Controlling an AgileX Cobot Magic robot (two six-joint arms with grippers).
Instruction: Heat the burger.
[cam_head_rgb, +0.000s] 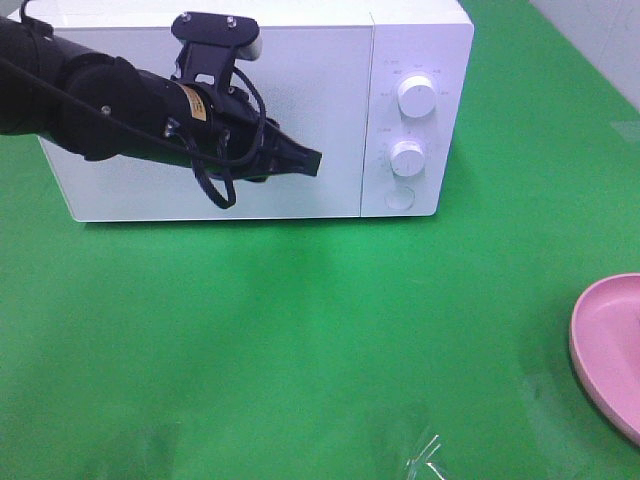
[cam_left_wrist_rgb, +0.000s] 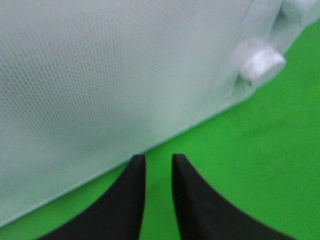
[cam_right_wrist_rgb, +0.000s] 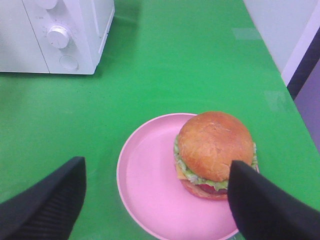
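Your green desk (cam_head_rgb: 300, 340) fills the exterior frame, with the white microwave (cam_head_rgb: 300, 60) across the top, door closed. The pink plate (cam_right_wrist_rgb: 150, 185) sits at the lower right edge; in the right wrist view the burger (cam_right_wrist_rgb: 215, 152) rests on it. Your left claw (cam_left_wrist_rgb: 159, 162), before the microwave door, shows a narrow gap, holding nothing. Your right claw (cam_right_wrist_rgb: 157, 192) stands wide open above the plate.

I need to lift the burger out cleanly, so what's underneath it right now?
The burger sits on a pink plate, toward one side of it, and the plate rests on the green table. The plate surface directly beneath the burger is covered, so anything there cannot be seen.
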